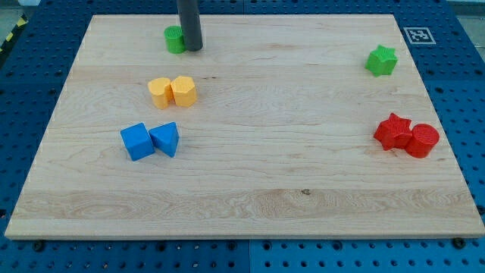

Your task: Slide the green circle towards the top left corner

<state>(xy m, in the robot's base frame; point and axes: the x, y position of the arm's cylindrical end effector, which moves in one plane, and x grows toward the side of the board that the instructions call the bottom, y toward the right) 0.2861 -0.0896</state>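
The green circle (174, 39) lies near the view's top edge of the wooden board (250, 189), left of centre. My tip (192, 48) stands right against the green circle's right side, partly hiding it. The dark rod rises from there out of the view's top.
A green star (381, 61) lies at the upper right. A red star (392, 131) and a red circle (422, 140) touch at the right. Two yellow blocks (172, 92) sit side by side below the green circle. A blue cube (137, 141) and a blue triangle (165, 139) lie lower left.
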